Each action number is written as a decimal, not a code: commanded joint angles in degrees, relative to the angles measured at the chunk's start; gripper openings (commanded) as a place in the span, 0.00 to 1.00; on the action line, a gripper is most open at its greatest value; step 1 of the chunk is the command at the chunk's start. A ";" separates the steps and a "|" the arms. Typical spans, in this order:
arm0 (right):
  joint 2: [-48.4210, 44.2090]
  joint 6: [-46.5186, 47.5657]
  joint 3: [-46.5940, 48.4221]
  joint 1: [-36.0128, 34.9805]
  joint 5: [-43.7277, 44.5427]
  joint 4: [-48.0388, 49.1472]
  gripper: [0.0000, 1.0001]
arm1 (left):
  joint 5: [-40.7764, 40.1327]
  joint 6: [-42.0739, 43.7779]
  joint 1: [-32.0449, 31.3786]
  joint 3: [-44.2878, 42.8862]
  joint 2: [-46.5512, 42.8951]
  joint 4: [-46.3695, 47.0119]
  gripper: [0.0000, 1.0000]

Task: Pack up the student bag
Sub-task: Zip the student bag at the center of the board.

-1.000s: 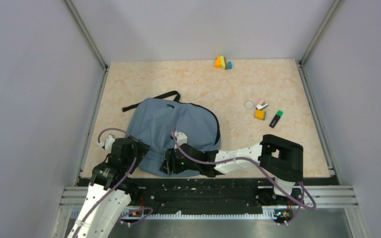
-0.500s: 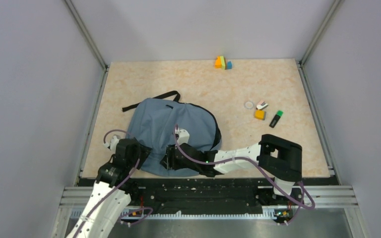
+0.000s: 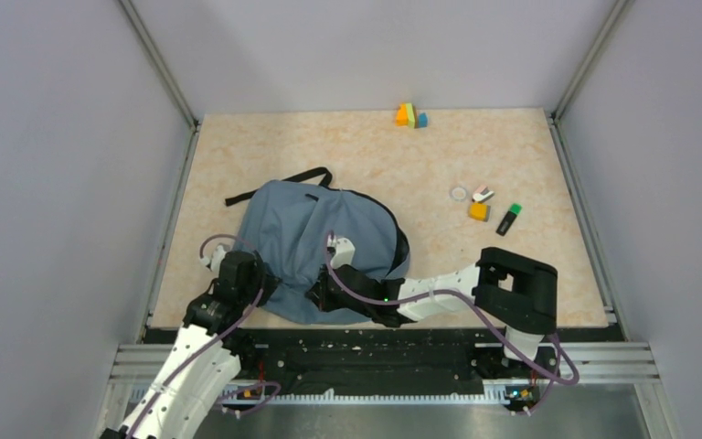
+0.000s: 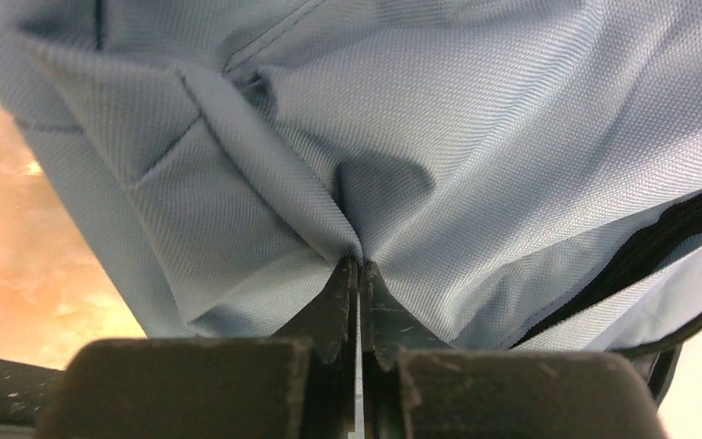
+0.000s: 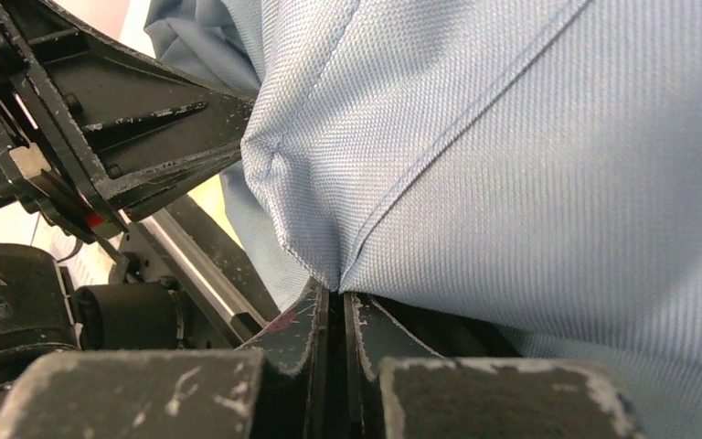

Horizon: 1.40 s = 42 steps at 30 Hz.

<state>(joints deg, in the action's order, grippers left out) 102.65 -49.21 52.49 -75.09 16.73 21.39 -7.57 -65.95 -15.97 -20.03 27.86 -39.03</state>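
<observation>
Slipping is the risk: left gripper (image 4: 358, 265) and right gripper (image 5: 334, 293) each pinch only a thin fold of the student bag (image 3: 315, 229) (it lies just ahead of both), so a hard pull may free the cloth.

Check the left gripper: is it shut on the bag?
Shut: the left gripper pinches a fold of the student bag, no gap showing.

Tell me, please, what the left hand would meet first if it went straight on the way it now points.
The student bag itself: the left hand is shut on a fold of its blue fabric, and more of that fabric fills the way ahead. What lies behind the cloth is hidden.
</observation>
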 commanded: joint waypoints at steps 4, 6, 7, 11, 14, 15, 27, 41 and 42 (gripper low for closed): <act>-10.63 2.93 -7.24 0.71 7.53 -1.82 0.00 | -6.01 5.18 0.15 -1.69 6.24 9.73 0.00; -12.68 3.15 -8.52 0.65 8.43 -3.27 0.00 | -7.77 6.29 0.17 -3.23 7.63 10.61 0.00; -13.74 3.17 -9.07 0.67 8.94 -4.12 0.00 | -8.66 6.89 0.16 -3.98 8.34 11.03 0.00; -17.64 4.29 -10.83 0.65 10.52 -6.68 0.00 | -11.39 9.46 0.28 -6.51 11.00 12.94 0.00; -19.30 5.81 -12.02 0.73 10.95 -6.70 0.00 | -11.90 10.38 0.62 -8.09 13.16 14.40 0.00; -19.66 6.46 -12.51 0.73 10.81 -6.04 0.00 | -11.70 10.67 0.73 -8.56 14.12 15.28 0.00; -11.17 14.98 -7.61 1.43 -3.47 6.74 0.15 | -7.39 11.25 1.20 -9.22 17.84 19.69 0.00; -0.53 20.11 -0.01 2.68 -8.32 10.43 0.31 | -5.79 12.16 1.38 -9.41 14.45 18.02 0.00; -0.02 20.83 0.12 2.75 -8.28 10.73 0.32 | -5.79 12.16 1.38 -9.44 14.30 17.95 0.00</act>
<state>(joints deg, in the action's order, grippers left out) 100.38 -31.24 49.82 -73.30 9.72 28.29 -14.13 -54.00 -14.81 -26.59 43.59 -25.52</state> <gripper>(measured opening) 0.308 0.008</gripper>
